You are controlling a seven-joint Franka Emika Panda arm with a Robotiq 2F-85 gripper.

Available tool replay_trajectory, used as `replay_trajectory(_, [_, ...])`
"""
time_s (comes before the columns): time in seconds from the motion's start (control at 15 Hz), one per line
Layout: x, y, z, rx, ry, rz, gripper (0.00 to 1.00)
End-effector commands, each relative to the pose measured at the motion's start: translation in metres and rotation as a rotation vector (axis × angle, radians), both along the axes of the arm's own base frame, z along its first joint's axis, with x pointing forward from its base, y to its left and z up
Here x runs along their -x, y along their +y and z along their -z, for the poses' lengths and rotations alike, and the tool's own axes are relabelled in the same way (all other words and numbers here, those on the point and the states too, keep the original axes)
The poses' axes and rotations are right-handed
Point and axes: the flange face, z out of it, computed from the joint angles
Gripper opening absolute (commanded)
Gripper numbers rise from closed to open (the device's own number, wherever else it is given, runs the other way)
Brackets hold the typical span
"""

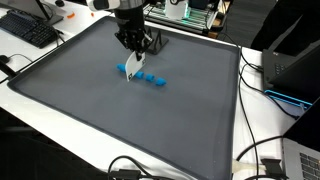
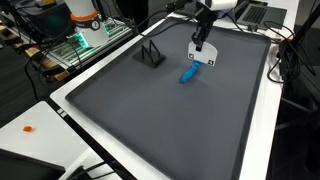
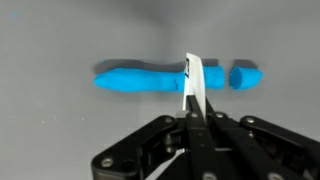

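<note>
The black tool is pressed together, pinching a thin white blade. The blade stands upright across a long blue roll of soft clay, near one end of it. Just past that end lies a small blue clay bit, a little apart from the roll. In an exterior view the roll lies on a big dark grey mat on the white tabletop, right under the tool.
</note>
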Motion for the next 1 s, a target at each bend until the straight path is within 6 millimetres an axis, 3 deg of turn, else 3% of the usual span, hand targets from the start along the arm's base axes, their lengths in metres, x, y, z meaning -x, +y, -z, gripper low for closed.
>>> replay_trajectory(0.0, [0.007, -0.011, 0.004, 0.019, 0.020, 0.012, 0.01])
replay_trajectory(0.93, [0.011, -0.027, 0.038, 0.020, 0.053, 0.027, 0.01])
